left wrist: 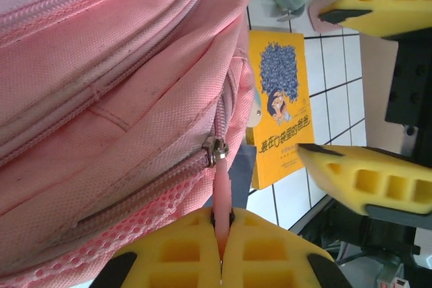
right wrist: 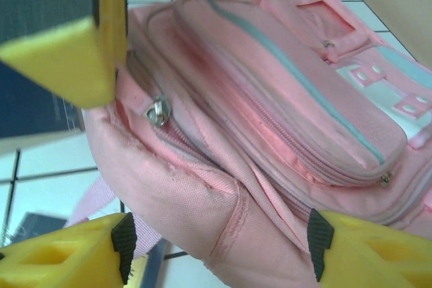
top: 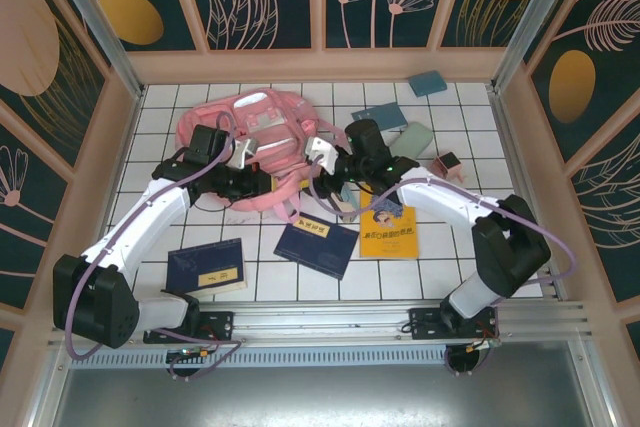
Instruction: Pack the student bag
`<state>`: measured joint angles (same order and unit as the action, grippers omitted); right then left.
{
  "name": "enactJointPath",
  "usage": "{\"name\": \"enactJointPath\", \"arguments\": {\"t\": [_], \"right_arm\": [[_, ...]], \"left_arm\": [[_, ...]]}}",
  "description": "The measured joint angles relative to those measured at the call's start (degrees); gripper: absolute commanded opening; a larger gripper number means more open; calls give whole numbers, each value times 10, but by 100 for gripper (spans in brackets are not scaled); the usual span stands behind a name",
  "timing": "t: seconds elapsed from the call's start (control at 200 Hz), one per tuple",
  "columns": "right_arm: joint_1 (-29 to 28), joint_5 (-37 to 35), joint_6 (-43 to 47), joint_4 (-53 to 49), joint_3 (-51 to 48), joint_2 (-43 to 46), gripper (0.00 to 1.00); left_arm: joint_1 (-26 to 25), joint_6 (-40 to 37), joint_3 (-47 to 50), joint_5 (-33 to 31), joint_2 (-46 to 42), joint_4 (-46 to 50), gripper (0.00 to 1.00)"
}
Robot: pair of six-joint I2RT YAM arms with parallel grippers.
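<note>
1. DESK-TOP VIEW: The student bag, a pink backpack, lies flat on the white-tiled desk, toward the far middle. Both arms reach in to its near edge.
2. LEFT HAND: The left hand is clamped fully closed. Its yellow fingers pinch the pink pull tab of one of the bag's zips. The metal slider sits just beyond the fingertips, on the zip line above the mesh side pocket. The body of the bag spreads away ahead and to the left of this hand.
3. RIGHT HAND: The right hand stands wide open with nothing in its grasp. The near corner of the bag bulges into the gap between its two fingers, and its front pockets with their pale stripe run off ahead. Whether either finger touches the fabric cannot be told.
4. HANDS TOGETHER: From the right wrist, a yellow finger of the left hand shows at upper left, just beside the slider. From the left wrist, the right hand's spread fingers show off to the right, clear of the tab.
5. AROUND THE BAG: A yellow book lies on the desk near the bag's right corner. A dark blue book lies just in front of the bag, and a second dark blue book sits nearer the left arm. A mint-green pouch rests to the bag's right.
</note>
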<state>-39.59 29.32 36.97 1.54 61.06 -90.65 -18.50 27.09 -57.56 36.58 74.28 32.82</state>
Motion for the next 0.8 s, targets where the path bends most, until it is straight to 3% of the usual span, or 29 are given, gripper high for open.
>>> {"name": "enactJointPath", "arguments": {"t": [0.05, 0.085, 0.48, 0.801], "right_arm": [[-8, -7, 32, -2, 1, -14, 75], [-16, -13, 49, -3, 1, -24, 81], [-71, -80, 141, 3, 50, -124, 80], [-76, -81, 166, 21, 40, -114, 81]], "left_arm": [[0, -3, 3, 0, 0, 1, 0], [0, -5, 5, -1, 0, 1, 0], [1, -27, 42, -28, -8, 9, 0], [1, -40, 48, -50, -19, 15, 0]]}}
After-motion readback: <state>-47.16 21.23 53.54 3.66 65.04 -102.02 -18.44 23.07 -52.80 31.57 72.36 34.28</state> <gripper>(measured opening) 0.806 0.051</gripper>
